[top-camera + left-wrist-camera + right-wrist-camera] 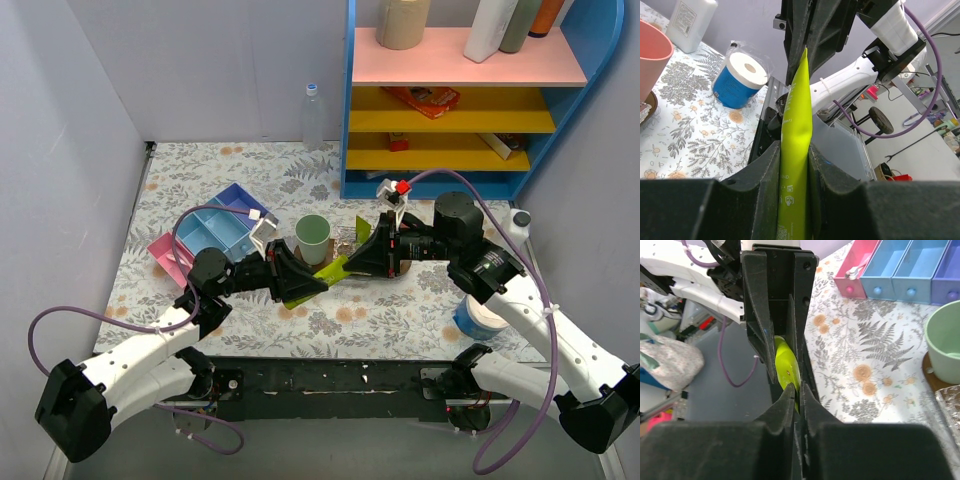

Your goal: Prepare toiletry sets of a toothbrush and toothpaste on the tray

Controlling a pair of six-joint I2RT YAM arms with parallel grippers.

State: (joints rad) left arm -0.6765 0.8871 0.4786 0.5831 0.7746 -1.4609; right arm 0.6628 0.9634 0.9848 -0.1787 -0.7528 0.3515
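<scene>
With left gripper (312, 282) and right gripper (352, 262) both clamped on the green tube (796, 125), your pulling could tear it.

The lime-green flat plastic tube (796, 125) is smooth and glossy. The left tool (794, 147) has matt black, faintly grainy plastic fingers (740, 205). The bench (695, 140) wears a matt floral covering. Beside the tube, the blue-wrapped white paper roll sits in shiny clear film.
</scene>
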